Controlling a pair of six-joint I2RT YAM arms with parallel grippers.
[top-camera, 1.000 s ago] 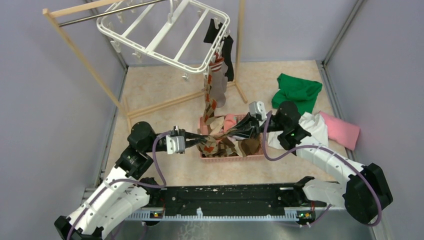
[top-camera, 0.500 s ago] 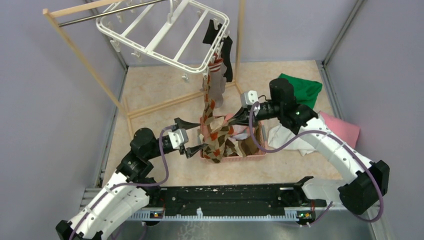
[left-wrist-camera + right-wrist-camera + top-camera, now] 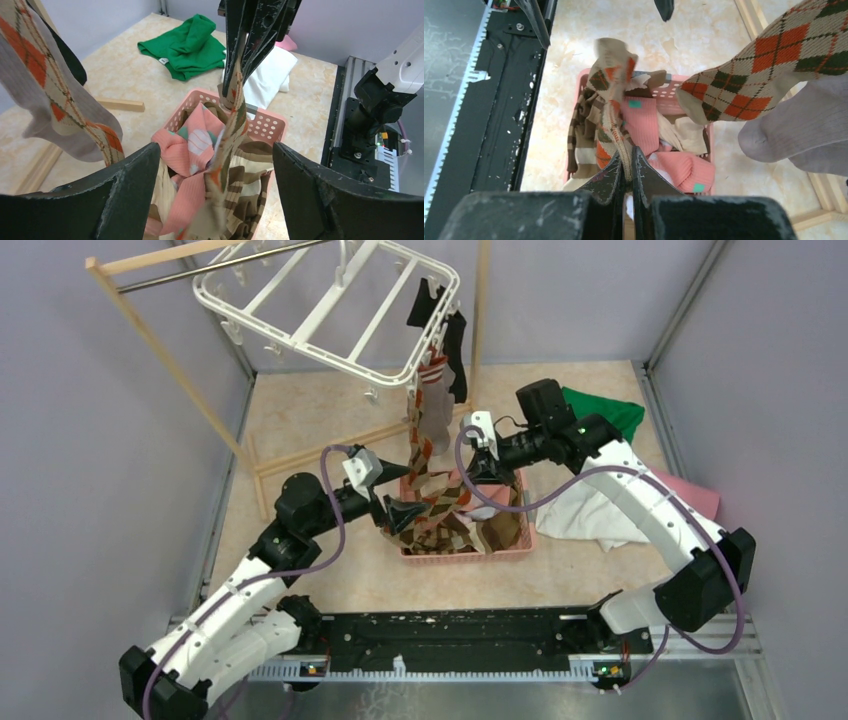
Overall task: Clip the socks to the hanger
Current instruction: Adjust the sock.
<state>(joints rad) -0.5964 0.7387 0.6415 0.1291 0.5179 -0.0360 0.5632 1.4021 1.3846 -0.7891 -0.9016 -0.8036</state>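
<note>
While right tool (image 3: 626,152) pinches sock (image 3: 611,95) | left tool (image 3: 216,152) gapes | basket rim (image 3: 270,126) apparently beneath

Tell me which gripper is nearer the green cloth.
Right. The right gripper, shut on an argyle sock, hangs over the pink basket, left of the green cloth; the open left gripper sits at the basket's left end, farther away.

lavender walls (image 3: 60,490) on three sides — beige marbled floor (image 3: 330,420), a wooden rack (image 3: 480,330) at the back.
</note>
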